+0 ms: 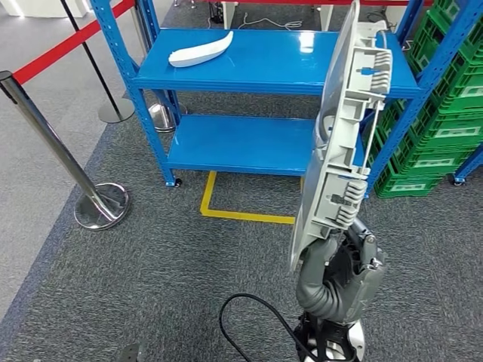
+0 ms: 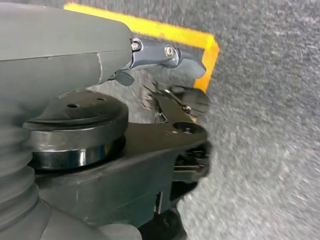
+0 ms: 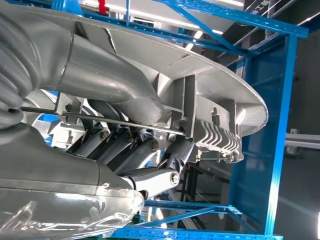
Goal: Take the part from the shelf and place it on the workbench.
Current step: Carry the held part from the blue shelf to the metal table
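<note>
Closest to the camera, the robot's right hand [image 1: 336,275] grips a large, pale grey moulded plastic part [image 1: 342,136], a long curved panel with ribbed clips and a thin metal rod on its back. Its fingers [image 3: 151,150] wrap the ribbed lower end, thumb against the back, so the panel stands nearly upright above them, clear of the blue metal shelf [image 1: 268,64]. The panel looks rigid and light but long, so it will probably sway; a hold nearer its middle would likely steady it. Beyond the fingers, a smaller white curved plastic piece [image 1: 201,50] lies on the top shelf. Stacked green plastic crates [image 1: 450,128] stand beside the shelf; their contents cannot be made out. The left hand [image 2: 166,55] hangs over grey carpet, fingers holding nothing, apparently loosely open.
</note>
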Controlling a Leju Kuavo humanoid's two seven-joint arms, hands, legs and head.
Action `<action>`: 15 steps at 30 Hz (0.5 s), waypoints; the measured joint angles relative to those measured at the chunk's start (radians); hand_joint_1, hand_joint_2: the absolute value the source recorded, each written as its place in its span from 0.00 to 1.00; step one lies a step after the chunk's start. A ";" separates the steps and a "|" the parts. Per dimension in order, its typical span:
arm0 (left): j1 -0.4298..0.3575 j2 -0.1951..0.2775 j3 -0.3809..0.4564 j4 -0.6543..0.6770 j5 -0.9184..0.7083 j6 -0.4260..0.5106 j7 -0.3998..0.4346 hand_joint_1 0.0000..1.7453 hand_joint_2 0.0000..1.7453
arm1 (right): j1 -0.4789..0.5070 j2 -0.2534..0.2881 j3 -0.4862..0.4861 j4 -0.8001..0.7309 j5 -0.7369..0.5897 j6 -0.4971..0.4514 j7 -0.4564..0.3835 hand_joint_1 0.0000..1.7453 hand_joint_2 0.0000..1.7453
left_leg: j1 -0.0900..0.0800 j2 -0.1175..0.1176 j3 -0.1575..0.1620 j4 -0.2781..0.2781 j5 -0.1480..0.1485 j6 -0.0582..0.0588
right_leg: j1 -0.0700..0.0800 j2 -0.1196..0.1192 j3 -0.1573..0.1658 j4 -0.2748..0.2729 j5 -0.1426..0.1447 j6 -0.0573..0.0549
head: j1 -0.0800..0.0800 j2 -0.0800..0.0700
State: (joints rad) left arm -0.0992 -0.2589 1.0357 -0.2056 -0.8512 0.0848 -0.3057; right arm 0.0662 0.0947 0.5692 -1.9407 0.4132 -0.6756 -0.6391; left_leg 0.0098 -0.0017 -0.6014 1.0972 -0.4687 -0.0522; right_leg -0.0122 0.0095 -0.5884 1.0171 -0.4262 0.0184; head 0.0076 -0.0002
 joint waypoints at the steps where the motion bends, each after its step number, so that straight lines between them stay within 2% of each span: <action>1: -0.002 0.000 -0.004 0.000 -0.007 0.015 0.009 0.00 1.00 | 0.000 0.000 0.000 -0.002 0.000 0.000 0.000 1.00 1.00 | 0.001 -0.001 0.027 -0.056 0.017 0.003 | 0.002 0.001 -0.003 0.002 0.001 0.005 | -0.001 0.000; 3: -0.003 -0.002 -0.010 0.000 -0.027 0.053 0.037 0.00 1.00 | 0.001 0.000 0.000 -0.006 0.000 0.000 -0.001 1.00 1.00 | 0.000 -0.003 0.044 -0.103 0.022 0.013 | 0.005 0.001 -0.010 0.005 0.004 0.017 | -0.002 0.000; 5: -0.001 -0.002 -0.022 0.000 -0.048 0.093 0.067 0.00 1.00 | 0.003 0.001 0.000 -0.008 -0.001 0.000 -0.001 1.00 1.00 | -0.002 -0.004 0.040 -0.106 0.024 0.030 | 0.003 0.000 -0.015 0.004 0.006 0.028 | 0.000 0.000; 6: 0.000 -0.002 -0.028 0.000 -0.055 0.109 0.078 0.00 1.00 | 0.004 0.001 0.000 -0.008 -0.001 0.000 -0.001 1.00 1.00 | -0.002 -0.004 0.039 -0.107 0.026 0.038 | 0.001 -0.001 -0.020 0.014 -0.003 0.032 | 0.001 0.000; 7: 0.000 -0.002 -0.031 0.000 -0.058 0.120 0.086 0.00 1.00 | 0.005 0.001 0.000 -0.010 -0.001 0.000 0.000 1.00 1.00 | -0.001 -0.004 0.038 -0.108 0.029 0.044 | 0.001 -0.002 -0.033 0.043 -0.023 0.036 | 0.004 0.000; 8: 0.000 -0.002 -0.033 0.000 -0.060 0.128 0.093 0.00 1.00 | 0.005 0.001 0.000 -0.012 0.000 0.000 0.000 1.00 1.00 | -0.001 -0.004 0.038 -0.109 0.030 0.049 | 0.001 -0.002 -0.055 0.094 -0.054 0.039 | 0.006 0.000; 10: 0.000 -0.002 -0.034 0.000 -0.062 0.143 0.109 0.00 1.00 | 0.007 0.001 0.000 -0.015 0.005 -0.002 -0.001 1.00 1.00 | -0.004 -0.003 0.036 -0.109 0.031 0.055 | 0.002 -0.003 -0.113 0.232 -0.120 0.040 | 0.010 0.000; 11: 0.000 -0.002 -0.035 0.000 -0.065 0.150 0.118 0.00 1.00 | 0.009 0.001 0.000 -0.015 0.008 -0.002 -0.001 1.00 1.00 | -0.005 -0.003 0.036 -0.108 0.031 0.056 | 0.002 -0.003 -0.133 0.280 -0.134 0.040 | 0.010 0.000; 12: 0.001 -0.001 -0.037 0.000 -0.072 0.158 0.127 0.00 1.00 | 0.012 0.001 0.000 -0.016 0.013 -0.003 -0.001 1.00 1.00 | -0.006 -0.003 0.036 -0.108 0.031 0.056 | 0.002 -0.003 -0.135 0.291 -0.130 0.038 | 0.010 0.000; 13: 0.001 -0.001 -0.041 0.000 -0.080 0.164 0.136 0.00 1.00 | 0.014 0.001 0.000 -0.016 0.018 -0.003 -0.002 1.00 1.00 | -0.007 -0.004 0.037 -0.108 0.031 0.056 | 0.002 -0.003 -0.118 0.261 -0.107 0.035 | 0.010 0.000; 15: 0.001 -0.001 -0.052 0.000 -0.095 0.173 0.149 0.00 1.00 | 0.015 0.001 0.001 -0.016 0.030 -0.004 -0.003 1.00 1.00 | -0.009 -0.005 0.038 -0.107 0.031 0.054 | 0.003 -0.003 -0.046 0.126 -0.048 0.029 | 0.010 0.000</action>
State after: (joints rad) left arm -0.0981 -0.2602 0.9841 -0.2056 -0.9465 0.2576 -0.1562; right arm 0.0808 0.0954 0.5701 -1.9570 0.4435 -0.6795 -0.6421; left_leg 0.0011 -0.0065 -0.5638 0.9906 -0.4379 0.0014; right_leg -0.0093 0.0061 -0.6348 1.1433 -0.4739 0.0479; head 0.0181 -0.0004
